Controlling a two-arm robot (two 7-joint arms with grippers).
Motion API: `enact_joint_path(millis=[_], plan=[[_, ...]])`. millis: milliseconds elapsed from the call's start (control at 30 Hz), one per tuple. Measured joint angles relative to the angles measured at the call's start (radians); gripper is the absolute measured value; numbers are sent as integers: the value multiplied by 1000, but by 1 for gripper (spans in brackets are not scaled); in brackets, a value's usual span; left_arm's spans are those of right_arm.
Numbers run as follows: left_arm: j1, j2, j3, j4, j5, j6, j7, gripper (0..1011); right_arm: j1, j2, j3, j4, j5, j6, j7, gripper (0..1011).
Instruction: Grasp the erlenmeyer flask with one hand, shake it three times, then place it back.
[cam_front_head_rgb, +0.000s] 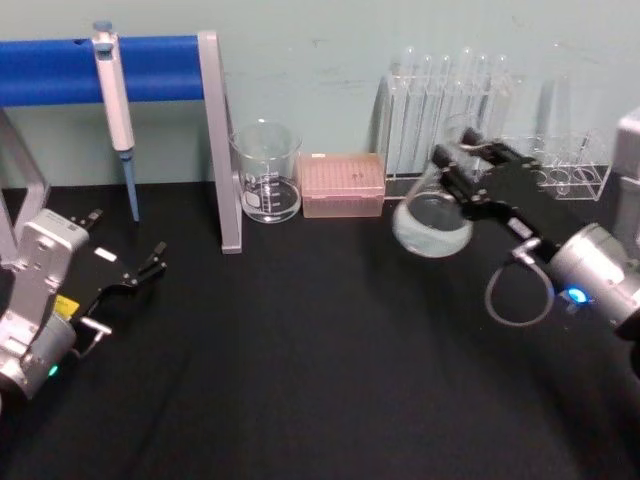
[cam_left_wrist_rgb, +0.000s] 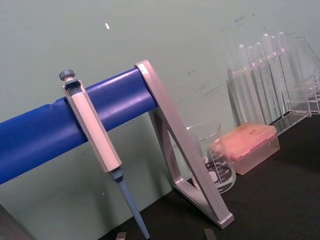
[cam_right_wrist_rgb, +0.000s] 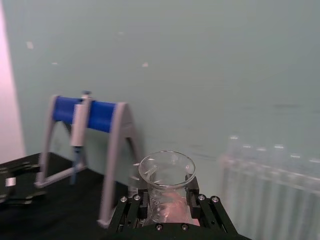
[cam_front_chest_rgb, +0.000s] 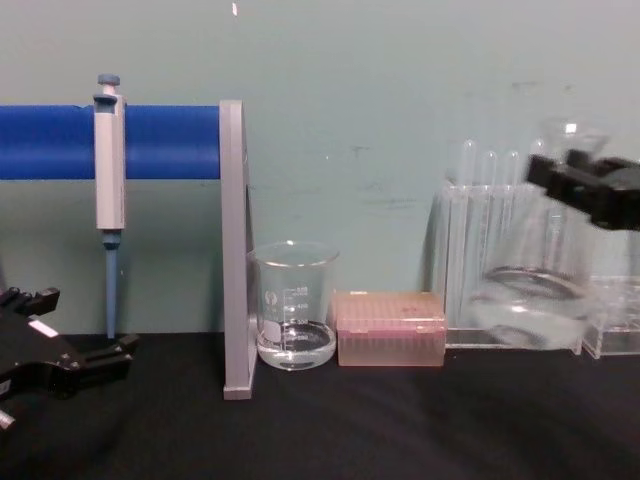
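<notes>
I have the flask (cam_front_head_rgb: 432, 222) in the right hand (cam_front_head_rgb: 455, 165), whose fingers are closed on the neck just under the flared rim. The right wrist view shows this best: the pads sit on either side of the glass and the mouth opens above them. The flask hangs below the hand with its long axis close to upright, neck up and wide base down. In the head view the body leans a little toward the robot's left. From the chest view I judge that the base is clear of the desk (cam_front_head_rgb: 330, 380) by a good way, and there may be a little clear liquid low in the cone. What matters for my next move is what's around it. The test tube rack (cam_front_head_rgb: 450, 110) stands just behind the flask, the pink tip box (cam_front_head_rgb: 343, 185) is to its left, and the beaker (cam_front_head_rgb: 267, 172) is beyond that. Bare desk lies straight below. So any shake should go up and down or toward me, never backward, and the set-down is a plain vertical drop with the axis kept upright. The left hand (cam_front_head_rgb: 140, 275) is held spread open above the desk well away on the far left, near the pipette stand (cam_front_head_rgb: 222, 150), so the right arm does this alone.
</notes>
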Motion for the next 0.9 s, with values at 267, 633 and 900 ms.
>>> enact_joint_path(millis=[267,633,900], plan=[[0,0,0,0,0,0,0,1001,54,-22,-77,31,16,11,91,450],[0,0,0,0,0,0,0,1001,113,-30,-172,70,48,22,190,450],[0,0,0,0,0,0,0,1001,137,-19,-207,95,77,25,232,450]])
